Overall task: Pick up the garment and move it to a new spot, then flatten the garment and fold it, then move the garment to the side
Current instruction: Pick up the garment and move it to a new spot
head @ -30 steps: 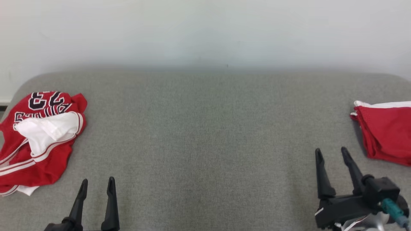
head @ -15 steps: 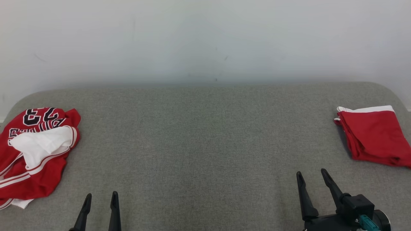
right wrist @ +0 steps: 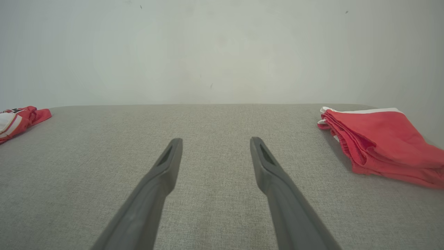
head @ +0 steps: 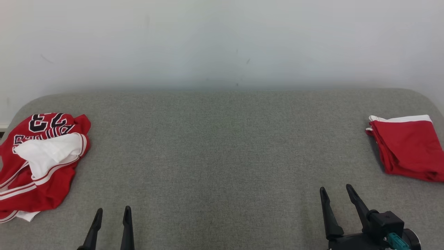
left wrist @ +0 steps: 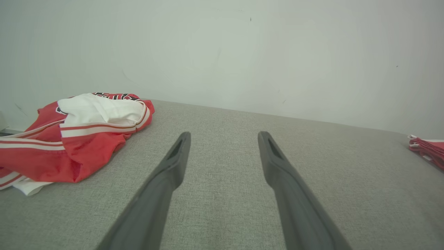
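left gripper (head: pixel 113 208) lower left of head view, fingers wide apart, holding nothing. right gripper (head: pixel 335 187) lower right, also wide and empty. crumpled red jersey (head: pixel 41 163) at left edge of grey cushion (head: pixel 222 156); folded red garment (head: pixel 406 147) at right edge. both lie apart from the grippers.

Bright, even, soft light; faint shadows; sharp focus.

Head camera's up high, looking forward and down over the grey cushion (head: pixel 222 156) to the far wall (head: pixel 222 34). Both wrist cameras ride low, sighting along my fingers (left wrist: pixel 163 180) at that wall — left near the crumpled jersey (left wrist: pixel 79 149), right near the folded red garment (right wrist: pixel 381 139); each glimpses the other's pile.
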